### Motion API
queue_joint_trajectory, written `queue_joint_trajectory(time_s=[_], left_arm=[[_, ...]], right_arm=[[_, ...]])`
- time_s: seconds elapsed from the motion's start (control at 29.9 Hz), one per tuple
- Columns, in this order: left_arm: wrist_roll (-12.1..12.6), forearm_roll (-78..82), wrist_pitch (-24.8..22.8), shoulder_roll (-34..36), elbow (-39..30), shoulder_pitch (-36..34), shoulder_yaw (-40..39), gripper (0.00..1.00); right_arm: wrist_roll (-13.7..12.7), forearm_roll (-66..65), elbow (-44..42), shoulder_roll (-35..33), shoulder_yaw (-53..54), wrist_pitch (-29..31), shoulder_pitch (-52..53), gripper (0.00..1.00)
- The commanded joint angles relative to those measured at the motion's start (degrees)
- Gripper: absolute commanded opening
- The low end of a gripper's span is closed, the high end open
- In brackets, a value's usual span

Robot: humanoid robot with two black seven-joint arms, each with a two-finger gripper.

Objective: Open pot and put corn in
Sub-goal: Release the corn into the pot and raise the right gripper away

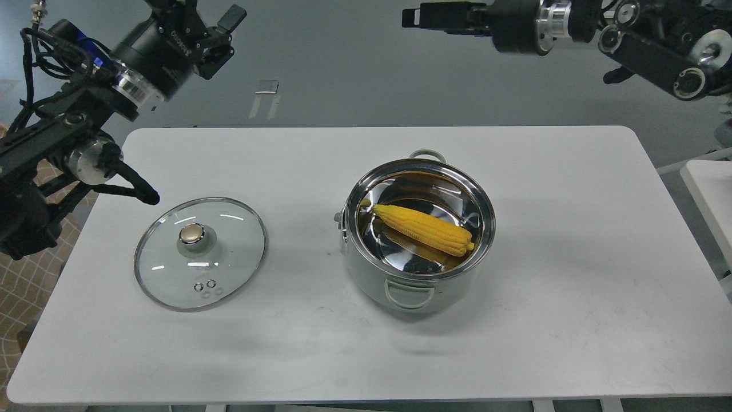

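Resting inside the pot [419, 269], the corn [424, 229] lies diagonally across the mirror-like bottom, tapered end toward the upper left, blunt end toward the lower right near the wall. Pot stands uncovered right of centre on the white desk [514, 343]. Glass lid [201, 252] with its gold knob [193, 233] lies flat on the desk, knob up, well apart to the left of the pot.

Left claw [220, 34]: raised high above the far left of the desk, 2 fingers spread apart, nothing between them, so released. Right claw [413, 17]: raised at the top edge, pointing left, seen dark and side-on; fingers not separable, so I cannot tell whether it is spread or closed. No object hangs from it.

Judgement: both parts of the task look complete; lid off, corn in. Step in hand is the retreat.

Notes for doing it well:
- Keep both arms high and clear of the pot rim and its 2 loop handles; a brush could shift the pot.
- Leave the lid where it lies; it sits flat and stable.
- Corn sits below the rim, no overhang, so no re-seating seems needed.
- Left arm cabling hangs near the lid edge; withdraw upward rather than sweeping across.
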Motion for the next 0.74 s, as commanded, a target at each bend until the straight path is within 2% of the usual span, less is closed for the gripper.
queue_joint_trajectory(time_s=[0.0, 0.2, 0.3, 0.5, 0.7], left_arm=[[0.00, 0.04, 0.00, -2.82, 3.19, 0.95, -0.07, 0.97], [0.00, -0.66, -1.14, -9.76, 12.43, 3.23, 0.02, 0.97], [0.00, -1.01, -5.43, -13.71, 16.90, 4.64, -0.25, 0.97], [0.00, -4.88, -8.43, -16.36, 20.61, 6.14, -3.40, 0.97], [0.00, -5.23, -9.40, -16.71, 21.14, 7.02, -4.29, 0.97]], right_arm=[[0.01, 8.43, -3.66, -0.15, 11.12, -3.76, -10.03, 1.00], [0.01, 10.04, -3.49, 0.20, 32.32, -3.69, -26.58, 1.00], [0.01, 10.30, -3.75, 2.12, 40.49, -3.78, -32.63, 1.00], [0.01, 10.30, -3.75, 5.04, 49.29, -3.95, -38.01, 1.00], [0.01, 10.39, -2.70, 5.39, 52.37, -3.78, -40.82, 1.00]])
